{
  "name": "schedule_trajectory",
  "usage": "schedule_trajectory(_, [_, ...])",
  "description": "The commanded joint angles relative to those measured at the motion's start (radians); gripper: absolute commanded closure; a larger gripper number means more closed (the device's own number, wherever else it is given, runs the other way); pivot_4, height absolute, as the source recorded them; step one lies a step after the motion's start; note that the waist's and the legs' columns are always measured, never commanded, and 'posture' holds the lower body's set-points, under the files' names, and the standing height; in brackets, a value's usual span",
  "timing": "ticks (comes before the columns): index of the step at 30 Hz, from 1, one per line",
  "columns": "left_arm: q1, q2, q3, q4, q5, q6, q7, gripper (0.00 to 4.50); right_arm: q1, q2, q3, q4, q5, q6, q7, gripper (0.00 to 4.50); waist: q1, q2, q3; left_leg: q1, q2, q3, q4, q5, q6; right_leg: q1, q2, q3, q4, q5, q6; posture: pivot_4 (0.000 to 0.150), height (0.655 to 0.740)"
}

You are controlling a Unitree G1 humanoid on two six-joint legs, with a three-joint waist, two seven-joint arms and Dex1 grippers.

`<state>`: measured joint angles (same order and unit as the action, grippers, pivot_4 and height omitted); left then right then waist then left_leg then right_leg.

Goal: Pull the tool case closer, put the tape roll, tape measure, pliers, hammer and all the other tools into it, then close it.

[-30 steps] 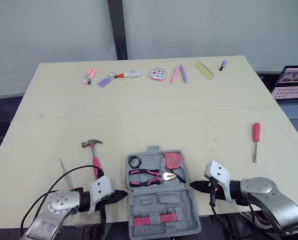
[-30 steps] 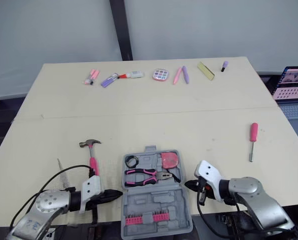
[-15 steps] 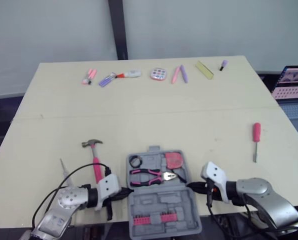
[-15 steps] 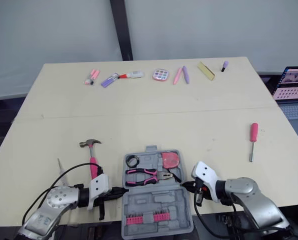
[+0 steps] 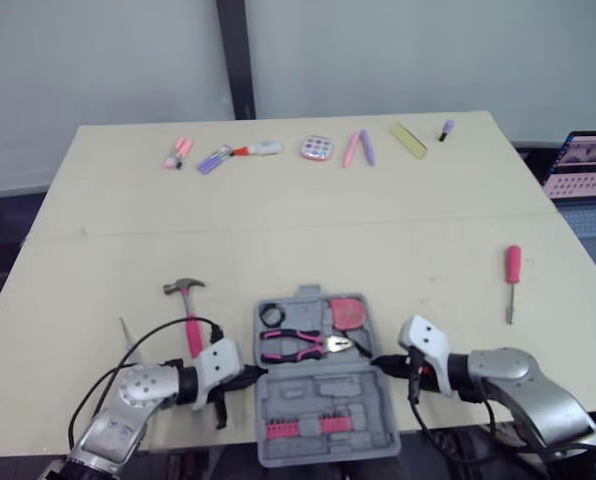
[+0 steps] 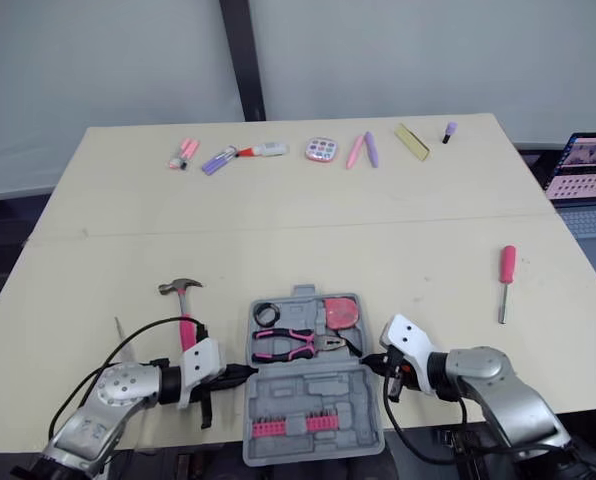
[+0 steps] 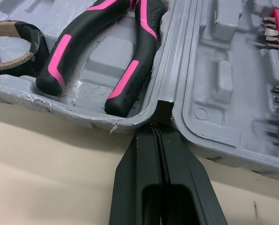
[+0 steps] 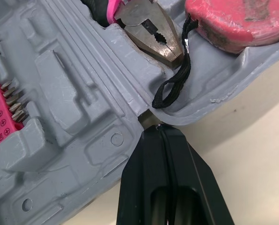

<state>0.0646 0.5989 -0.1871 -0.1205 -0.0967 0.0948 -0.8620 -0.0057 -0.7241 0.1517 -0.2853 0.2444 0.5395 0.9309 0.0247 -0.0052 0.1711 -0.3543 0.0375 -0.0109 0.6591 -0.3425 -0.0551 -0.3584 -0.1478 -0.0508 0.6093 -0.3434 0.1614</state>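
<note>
The grey tool case [image 5: 323, 395] lies open at the table's front edge. Its tray half holds the black tape roll [image 5: 270, 318], the pink-and-black pliers [image 5: 298, 346] and the pink tape measure [image 5: 349, 314]. A strip of pink bits [image 5: 318, 427] sits in the lid half. A pink-handled hammer [image 5: 190, 325] lies just left of the case. My left gripper [image 7: 159, 133] is shut, its tip at the case's left hinge notch. Shut as well, my right gripper [image 8: 162, 131] touches the right hinge notch, below the pliers' nose [image 8: 149, 30].
A pink screwdriver [image 5: 513, 268] lies far right on the table, and a thin metal tool [image 5: 126, 335] lies at the front left. Markers, pens and other small items [image 5: 318, 148] line the table's back edge. A laptop [image 5: 583, 165] stands off the right side.
Both grippers moved inward from beside the case until their tips met its hinge ends. The case has shifted slightly away from the front edge.
</note>
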Motion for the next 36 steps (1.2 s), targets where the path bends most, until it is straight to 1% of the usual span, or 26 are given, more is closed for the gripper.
schedule_trajectory(1, [-0.024,-0.009,0.014,-0.008,-0.008,-0.001,0.011,4.5,-0.015,0.016,-0.011,-0.011,0.005,-0.013,-0.02,4.46,0.0,0.0,0.0,0.0,0.0,0.0,0.0,0.0,0.0,0.0,0.0,0.0,0.0,0.0,0.0,0.15,0.74])
schedule_trajectory(18, [-0.075,-0.037,0.011,0.002,0.003,0.03,0.046,4.5,-0.051,0.044,-0.019,0.034,-0.026,-0.028,-0.087,4.46,0.0,0.0,0.0,0.0,0.0,0.0,0.0,0.0,0.0,0.0,0.0,0.0,0.0,0.0,0.0,0.15,0.74])
schedule_trajectory(36, [-0.121,-0.042,0.027,0.027,0.006,0.051,0.074,4.5,-0.097,0.09,-0.024,0.069,-0.053,-0.042,-0.135,4.46,-0.001,0.0,0.0,0.0,0.0,0.0,0.0,0.0,0.0,0.0,0.0,0.0,0.0,0.0,0.0,0.15,0.74])
